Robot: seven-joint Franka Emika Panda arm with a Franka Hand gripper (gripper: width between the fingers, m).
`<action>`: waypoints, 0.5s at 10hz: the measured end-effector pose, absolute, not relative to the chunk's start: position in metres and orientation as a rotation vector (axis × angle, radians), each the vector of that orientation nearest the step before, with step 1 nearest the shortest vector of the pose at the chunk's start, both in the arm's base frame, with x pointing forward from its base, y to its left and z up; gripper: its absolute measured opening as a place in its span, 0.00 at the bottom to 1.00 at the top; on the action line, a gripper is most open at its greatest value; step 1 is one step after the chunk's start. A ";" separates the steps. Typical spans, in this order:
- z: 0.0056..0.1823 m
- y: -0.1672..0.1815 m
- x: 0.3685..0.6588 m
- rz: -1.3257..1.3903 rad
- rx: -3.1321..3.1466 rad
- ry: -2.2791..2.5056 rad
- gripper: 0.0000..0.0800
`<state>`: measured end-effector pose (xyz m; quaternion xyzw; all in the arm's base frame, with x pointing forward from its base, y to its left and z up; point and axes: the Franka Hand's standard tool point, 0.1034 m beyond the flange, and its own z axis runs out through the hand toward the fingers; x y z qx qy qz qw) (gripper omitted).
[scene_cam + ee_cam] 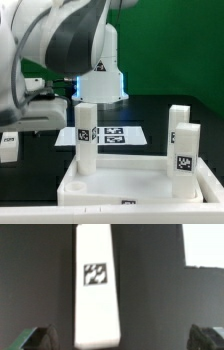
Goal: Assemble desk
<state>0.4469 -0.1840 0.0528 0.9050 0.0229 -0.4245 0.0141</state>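
Judging by its rigid white plastic, the lying leg [97, 286] looks light, stiff and slick, best pinched mid-shaft by the spread, empty tool [128, 338].

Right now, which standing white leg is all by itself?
The left leg. It stands alone at the exterior view's left end of the desk top, while the back right leg and front right leg stand close together.

Both views soft, blurry; wrist view dim, grey
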 end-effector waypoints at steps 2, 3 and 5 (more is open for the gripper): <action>0.048 -0.188 0.455 -1.310 2.807 0.078 0.81; 0.047 -0.189 0.453 -1.315 2.807 0.071 0.81; 0.036 -0.206 0.437 -1.366 2.792 0.019 0.81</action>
